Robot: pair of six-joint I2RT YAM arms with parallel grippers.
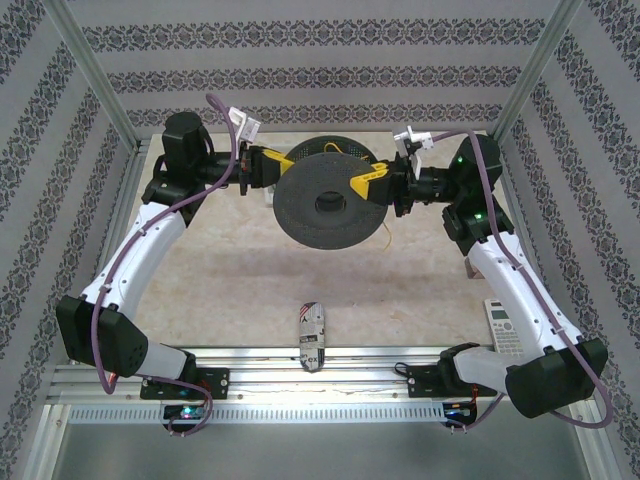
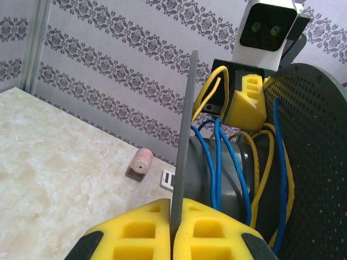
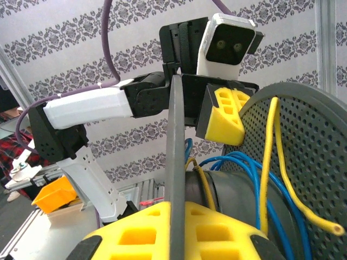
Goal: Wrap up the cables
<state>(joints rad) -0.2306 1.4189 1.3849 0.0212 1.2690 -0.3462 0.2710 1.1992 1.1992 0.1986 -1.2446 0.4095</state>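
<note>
While left gripper (image 1: 283, 166) and right gripper (image 1: 360, 185) clamp its rims, the spool (image 1: 325, 212) hangs steady for winding.
Both grips hold it off the table; yellow cable (image 3: 269, 162) loops the hub, tail loose.

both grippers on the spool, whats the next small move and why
Probably open the right gripper and reach for the thin yellow wire, whose loose end hangs free, unwound; the left gripper, likewise shut on the dark grey perforated spool, could hold it alone.
</note>
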